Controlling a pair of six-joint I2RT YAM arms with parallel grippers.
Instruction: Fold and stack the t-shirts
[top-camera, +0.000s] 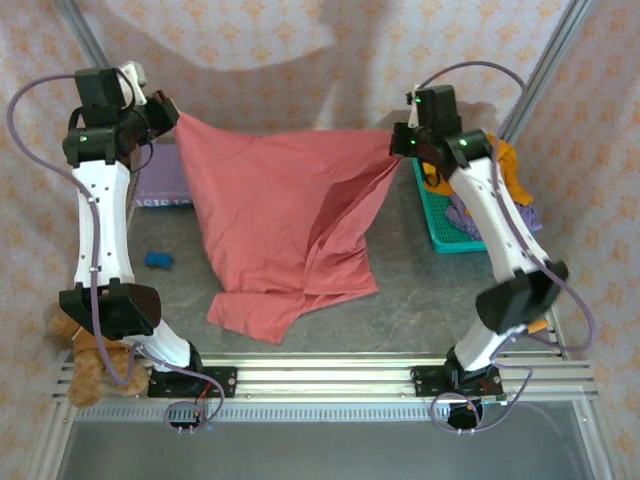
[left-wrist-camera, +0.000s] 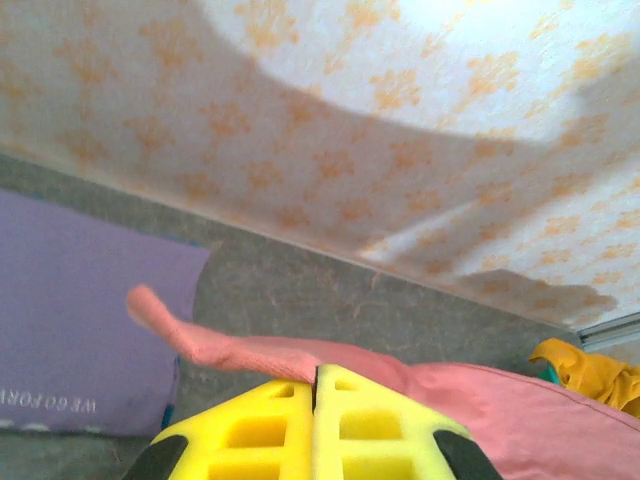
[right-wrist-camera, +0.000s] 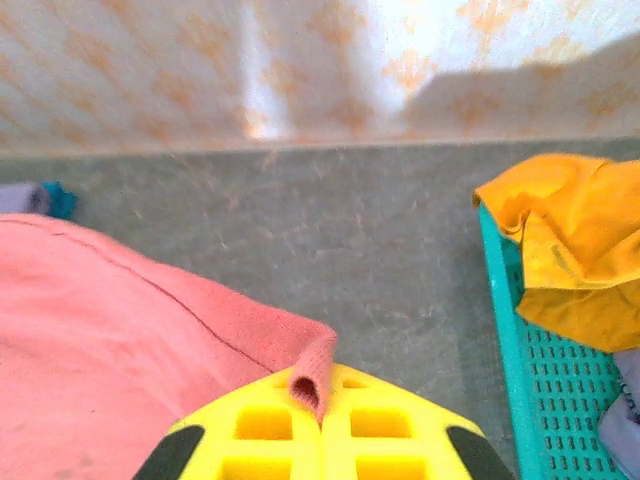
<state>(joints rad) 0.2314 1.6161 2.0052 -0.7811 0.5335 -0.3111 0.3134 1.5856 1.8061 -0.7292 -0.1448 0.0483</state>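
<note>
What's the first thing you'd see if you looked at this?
A big dusty red t-shirt hangs stretched across the middle, its bottom edge lying on the table. The left fingers pinch one top corner and the right fingers pinch the other. On the right, a mustard orange t-shirt spills out of a teal basket.

The dusty red t-shirt (top-camera: 280, 220) hangs stretched like a curtain across the middle and bars the way through. Just left of it lie a folded lavender t-shirt (top-camera: 160, 182) and a small blue object (top-camera: 158, 260); right of it stands the teal basket (top-camera: 430, 215) holding a mustard orange t-shirt (right-wrist-camera: 565, 245). Right of its lower hem the grey table (top-camera: 420, 300) is bare.
</note>
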